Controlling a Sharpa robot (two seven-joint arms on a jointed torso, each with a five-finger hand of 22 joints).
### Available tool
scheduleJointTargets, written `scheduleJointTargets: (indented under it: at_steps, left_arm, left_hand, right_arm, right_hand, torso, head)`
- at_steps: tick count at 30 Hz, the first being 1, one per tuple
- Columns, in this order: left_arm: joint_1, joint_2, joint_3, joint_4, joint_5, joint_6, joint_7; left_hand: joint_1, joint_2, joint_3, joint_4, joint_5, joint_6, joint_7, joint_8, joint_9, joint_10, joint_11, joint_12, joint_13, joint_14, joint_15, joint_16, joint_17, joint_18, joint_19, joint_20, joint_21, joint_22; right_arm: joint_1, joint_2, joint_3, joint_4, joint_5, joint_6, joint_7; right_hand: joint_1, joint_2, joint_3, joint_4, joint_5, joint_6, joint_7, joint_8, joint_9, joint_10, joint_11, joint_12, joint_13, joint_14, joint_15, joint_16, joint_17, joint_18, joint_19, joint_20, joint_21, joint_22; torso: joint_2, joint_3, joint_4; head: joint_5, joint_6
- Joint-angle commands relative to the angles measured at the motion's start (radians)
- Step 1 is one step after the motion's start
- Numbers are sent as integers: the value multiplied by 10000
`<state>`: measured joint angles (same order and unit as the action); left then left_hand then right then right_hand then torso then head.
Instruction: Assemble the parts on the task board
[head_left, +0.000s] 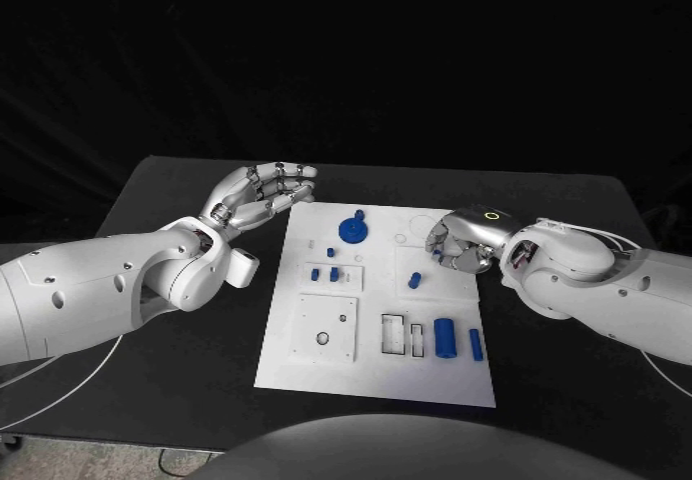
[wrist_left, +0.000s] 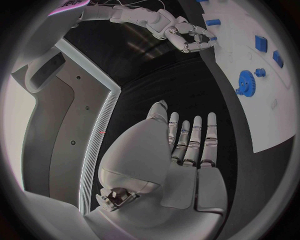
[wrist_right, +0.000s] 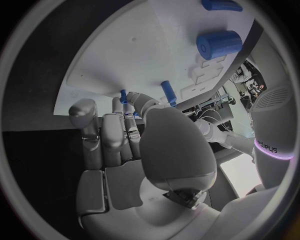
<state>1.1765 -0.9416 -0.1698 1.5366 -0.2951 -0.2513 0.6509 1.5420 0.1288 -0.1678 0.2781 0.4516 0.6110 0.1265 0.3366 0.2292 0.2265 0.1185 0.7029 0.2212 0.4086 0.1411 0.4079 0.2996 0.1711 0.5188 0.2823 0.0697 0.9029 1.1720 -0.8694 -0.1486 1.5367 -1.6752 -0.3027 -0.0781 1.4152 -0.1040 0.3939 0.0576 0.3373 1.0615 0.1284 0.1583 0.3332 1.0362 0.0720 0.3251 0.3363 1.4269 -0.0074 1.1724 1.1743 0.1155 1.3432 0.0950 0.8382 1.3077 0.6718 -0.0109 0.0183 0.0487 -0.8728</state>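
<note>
— Head view: how did the right hand (head_left: 464, 240) stand?

— Fingers curled over the task board's (head_left: 378, 375) right edge, holding a small blue piece between their tips; a small blue peg (head_left: 414, 281) lay just beside it, toward the board's middle.

— And the left hand (head_left: 264, 198)?

— Empty, fingers loosely spread, off the board's far-left corner, farther from the peg.

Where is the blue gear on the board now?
In the head view, the gear lies near the board's far edge, between the two hands, closer to the left hand.
</note>
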Motion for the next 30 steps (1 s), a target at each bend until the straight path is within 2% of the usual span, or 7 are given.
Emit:
scheduleJointTargets:
  at_steps: [1,8,16,23,25,30]
  left_arm:
    - [1,36,4,20,29,148,26]
    - [1,64,4,9,29,122,-6]
    - [2,122,4,-29,29,166,-59]
    - [1,138,1,-57,29,195,-85]
    - [1,143,0,-66,29,207,-95]
    - [-1,159,-36,-84,29,254,-112]
  left_hand:
    - [125,-15,5,-63,41,22,81,56,-19,-13,80,56,-16,60,13,39,-16,48,59,13,52,-17]
    - [221,32,40,-94,76,40,86,71,-46,2,91,81,-53,82,19,54,-24,45,89,15,55,-31]
    - [312,99,88,-119,84,62,99,88,-72,23,108,106,-87,93,17,63,-34,42,109,14,53,-45]
    - [359,133,112,-130,86,87,113,104,-84,51,126,128,-105,103,15,72,-39,40,118,14,51,-54]
    - [370,141,119,-133,88,92,115,107,-88,57,129,132,-109,106,15,74,-40,40,120,13,51,-56]
    - [399,160,135,-142,92,103,119,115,-95,72,137,143,-119,111,17,79,-42,39,125,13,50,-60]
  right_arm:
    - [70,-64,29,53,2,-436,151]
    - [335,-250,44,265,12,-687,257]
    - [672,-515,48,758,387,-754,386]
    - [739,-621,47,1439,555,-482,376]
    - [734,-588,47,1652,572,-399,384]
    - [705,-332,47,2025,654,-279,434]
  right_hand:
    - [141,32,-5,-75,-63,89,-29,39,16,146,-56,3,-12,-62,-25,-80,-28,129,-60,-11,-24,907]
    - [154,67,-42,-89,-209,221,-74,83,46,333,-104,4,-78,-46,-60,-81,-56,114,-21,-35,57,932]
    - [163,93,-129,-84,-361,487,-177,168,101,697,-211,-45,-218,-64,-143,-202,-215,115,1,-103,26,930]
    - [97,86,-256,-16,-629,647,-264,230,157,925,-279,-109,-321,-82,-194,-310,-348,120,4,-146,-50,911]
    - [83,87,-286,3,-678,684,-288,246,174,981,-295,-127,-346,-78,-206,-324,-369,117,15,-156,-45,912]
    - [92,89,-314,6,-713,735,-315,272,199,1061,-323,-143,-374,-71,-226,-342,-396,112,36,-172,-25,916]
  torso:
    - [-8,-2,-4]
    - [-10,0,-26]
    - [-24,0,-18]
    - [-19,14,-40]
    - [-26,12,-26]
    - [-33,11,-27]
  head:
    - [47,2]
    - [92,2]
    - [107,2]
    - [214,2]
    - [237,2]
    - [382,2]
